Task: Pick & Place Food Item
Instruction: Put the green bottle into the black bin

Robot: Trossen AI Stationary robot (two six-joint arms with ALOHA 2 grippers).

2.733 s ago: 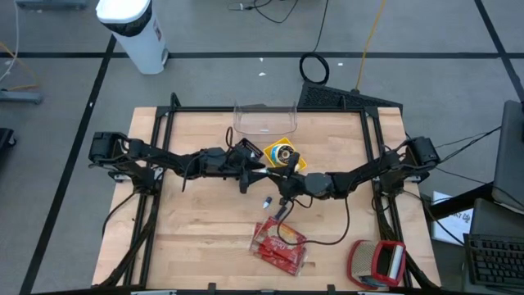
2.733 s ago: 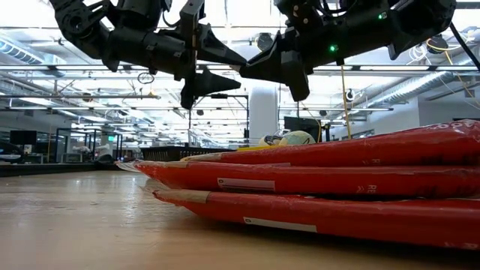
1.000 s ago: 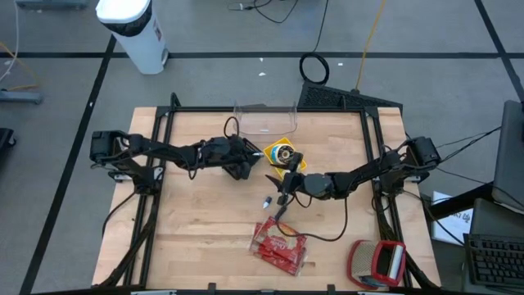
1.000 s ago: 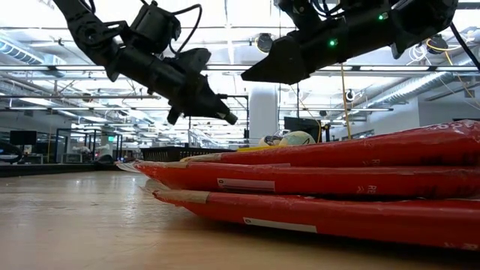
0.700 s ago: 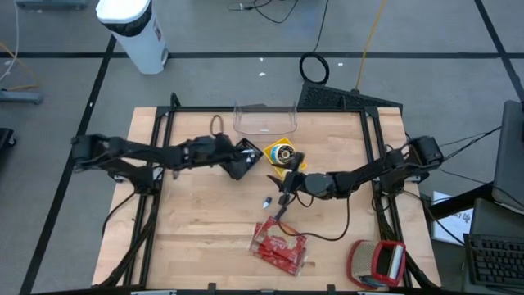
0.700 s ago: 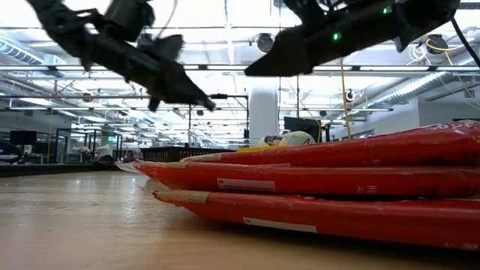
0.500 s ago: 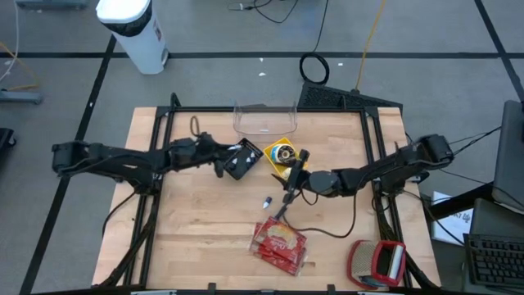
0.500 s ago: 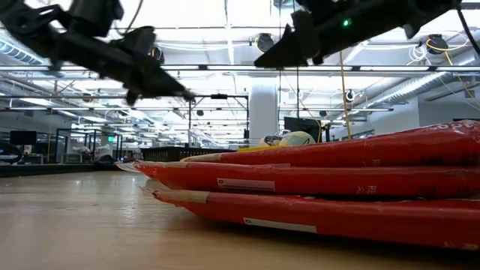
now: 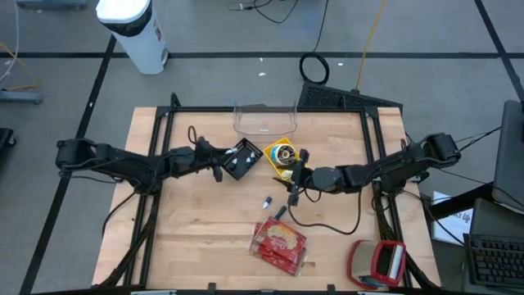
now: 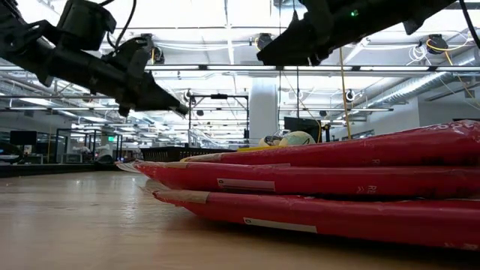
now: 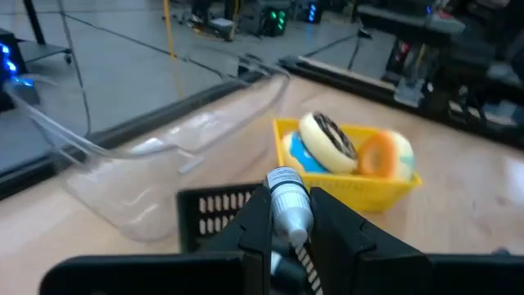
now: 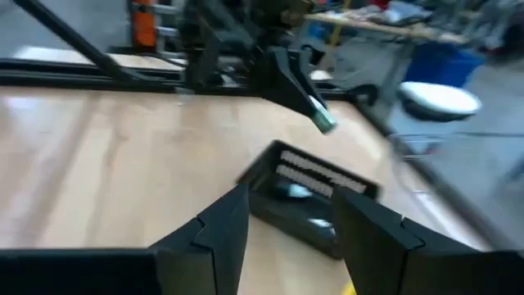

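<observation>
The left arm stretches low across the light wooden table (image 9: 196, 221) from its left edge, its forearm nearly level, ending just left of the black slotted plastic basket (image 9: 240, 159). The left gripper (image 9: 219, 163) has its two dark fingers (image 11: 348, 238) closed on a small grey-capped tube (image 11: 286, 201). The tube sits between the fingers with its capped end facing back toward the gripper and its other end sticking out past the tips; its long axis runs along the gripper's own line and points toward the black basket. In the low view the left gripper (image 10: 169, 103) hangs above the table, tilted slightly downward.

The right arm reaches in from the table's right edge, bent at the elbow, and its wrist ends just right of the black basket. The right gripper (image 9: 293, 182) has its jaws apart with nothing between them; in its wrist view the two dark fingers (image 12: 217, 229) stand on either side of the black basket (image 12: 315, 201) lying further off on the wood.

A yellow tray (image 9: 282, 156) holding round pastries lies just right of the black basket, under the right gripper's reach. A clear plastic container (image 9: 264, 120) stands behind the basket at the table's far edge. A red packet of food (image 9: 280, 243) lies well in front of the basket, near the front edge, and a small pale item (image 9: 267, 201) rests on the wood between them.
</observation>
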